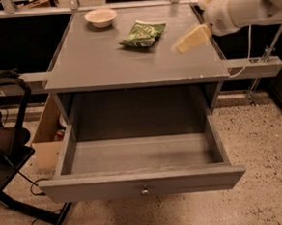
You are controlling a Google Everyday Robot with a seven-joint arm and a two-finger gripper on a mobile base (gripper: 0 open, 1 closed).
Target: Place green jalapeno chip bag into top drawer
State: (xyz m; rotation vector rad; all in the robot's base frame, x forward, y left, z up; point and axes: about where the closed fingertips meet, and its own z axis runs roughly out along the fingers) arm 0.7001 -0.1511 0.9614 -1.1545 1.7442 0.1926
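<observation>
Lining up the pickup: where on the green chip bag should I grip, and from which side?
The green jalapeno chip bag lies flat on the tabletop, left of the tool, which hovers above the table's right edge. Probably best: come down from above and pinch its right end, nearest the tool; lying flat, it offers no side to clamp.

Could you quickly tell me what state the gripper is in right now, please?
Gripper: above the table, to the right of the green jalapeno chip bag and apart from it, not holding it; it is fully open.
</observation>
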